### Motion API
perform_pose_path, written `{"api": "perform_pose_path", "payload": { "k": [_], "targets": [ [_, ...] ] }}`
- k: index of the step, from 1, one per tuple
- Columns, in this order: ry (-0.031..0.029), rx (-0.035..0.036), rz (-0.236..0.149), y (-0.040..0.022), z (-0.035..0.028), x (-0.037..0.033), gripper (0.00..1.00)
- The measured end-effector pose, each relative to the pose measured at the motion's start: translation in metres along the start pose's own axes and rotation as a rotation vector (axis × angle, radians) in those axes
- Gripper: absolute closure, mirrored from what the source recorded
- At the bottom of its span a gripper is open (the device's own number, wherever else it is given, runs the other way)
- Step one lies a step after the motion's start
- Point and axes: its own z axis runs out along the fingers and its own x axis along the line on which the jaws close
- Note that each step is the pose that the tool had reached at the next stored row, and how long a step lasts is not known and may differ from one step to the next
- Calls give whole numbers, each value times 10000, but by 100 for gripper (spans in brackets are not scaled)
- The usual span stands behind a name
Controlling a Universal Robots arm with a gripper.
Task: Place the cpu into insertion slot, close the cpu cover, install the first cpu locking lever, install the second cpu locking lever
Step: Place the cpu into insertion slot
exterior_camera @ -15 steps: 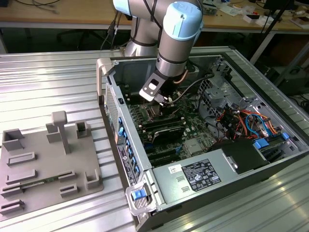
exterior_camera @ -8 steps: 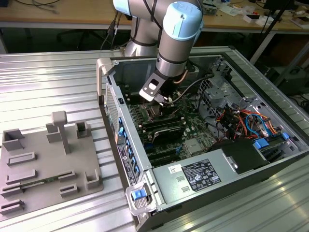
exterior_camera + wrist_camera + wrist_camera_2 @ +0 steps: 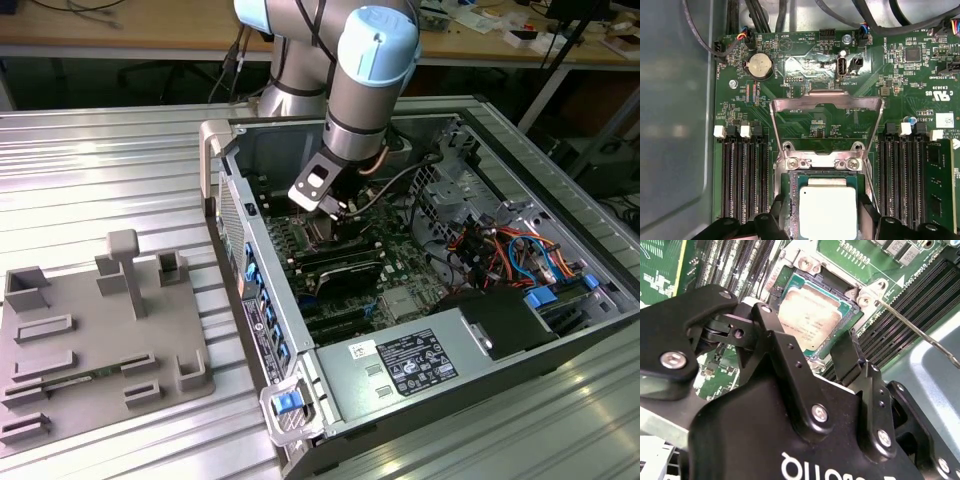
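Gripper [image 3: 822,220] jaws apart, straddling the cpu [image 3: 827,207], nothing clamped. Cpu lies flat in the insertion slot [image 3: 832,286]; cpu cover [image 3: 826,96] flipped open behind it. Chip looks light, stiff and fragile, so you'd grip opposite edges only. Memory slots [image 3: 742,180] flank both sides, thin locking lever [image 3: 912,328] close by.

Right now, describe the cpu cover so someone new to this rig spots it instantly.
Inside the open computer case, find the green motherboard and the silver-topped cpu lying between two banks of long black memory slots. The cpu cover is swung open from the hinge at the cpu's edge. It is the only thin silvery square frame there, with bare board showing through its big window.
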Motion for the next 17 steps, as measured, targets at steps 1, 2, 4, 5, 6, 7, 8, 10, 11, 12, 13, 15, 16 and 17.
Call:
{"api": "perform_pose_path", "payload": {
  "k": [1,2,4,5,6,7,8,10,11,12,13,15,16,17],
  "targets": [
    [3,-2,0,2,-25,1,33],
    [11,4,-166,2,-30,1,33],
    [-157,8,-237,4,-37,2,33],
    [-181,10,-238,4,-37,7,33],
    [-182,10,-239,4,-37,11,33],
    [-182,8,-238,4,-37,18,33],
    [-183,9,-240,5,-37,20,33],
    [-182,9,-240,5,-37,22,33],
    [-188,9,-239,5,-37,22,35],
    [-187,10,-239,5,-37,22,45],
    [-188,10,-239,5,-37,22,45],
    [-190,9,-239,5,-37,22,45],
    [-191,10,-240,5,-37,22,45],
    [-191,9,-239,5,-37,22,45]
  ]
}}
